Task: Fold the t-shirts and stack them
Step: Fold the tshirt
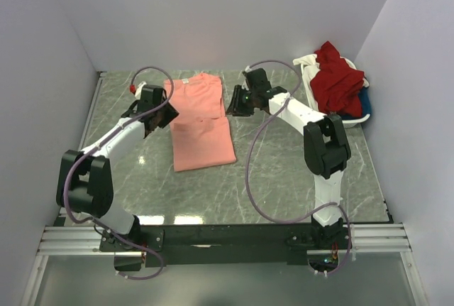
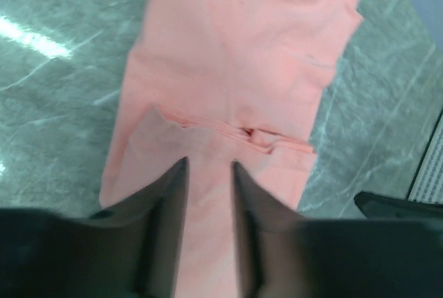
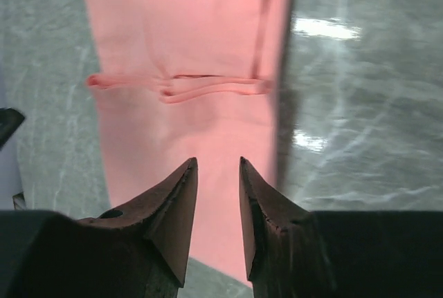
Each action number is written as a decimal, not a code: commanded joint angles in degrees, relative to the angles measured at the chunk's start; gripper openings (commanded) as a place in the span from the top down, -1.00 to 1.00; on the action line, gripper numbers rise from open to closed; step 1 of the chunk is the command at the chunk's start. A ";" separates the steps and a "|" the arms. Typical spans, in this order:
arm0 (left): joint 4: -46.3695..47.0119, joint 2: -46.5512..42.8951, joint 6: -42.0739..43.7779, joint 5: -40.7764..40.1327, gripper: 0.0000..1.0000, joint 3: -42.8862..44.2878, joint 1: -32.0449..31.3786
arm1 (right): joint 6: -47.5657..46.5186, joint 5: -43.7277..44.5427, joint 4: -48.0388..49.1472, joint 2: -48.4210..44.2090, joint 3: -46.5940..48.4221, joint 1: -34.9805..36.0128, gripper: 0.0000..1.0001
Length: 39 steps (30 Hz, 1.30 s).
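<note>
Grey marbled table (image 1: 298, 178) is seen from above; a salmon-pink t-shirt (image 1: 198, 121) is laid flat mid-table, long axis running near to far; its long edges are flanked by left gripper (image 2: 209, 166) and right gripper (image 3: 218, 163), both slightly parted, empty, equally near.

This is a robotics lab test cell, not a home or shop. Plain white partition walls (image 1: 213, 8) box in the desk (image 1: 284, 178) on three sides, bare of any decoration. The desk top is a grey-green marble-patterned sheet. Along the bottom of the top view an aluminium rail (image 1: 227, 238) carries two bolted-down robot arms, left arm (image 1: 106, 146) and right arm (image 1: 312, 125), with loose cables (image 1: 252, 171) looping from them. The only domestic items are a salmon-pink t-shirt (image 1: 201, 125) at the centre and a white plastic basket (image 1: 352, 118) of clothes at the upper right.
</note>
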 commanded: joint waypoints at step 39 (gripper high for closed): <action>5.61 13.18 0.81 8.04 0.99 0.14 4.99 | 0.54 -15.28 4.93 12.06 6.54 -3.46 0.37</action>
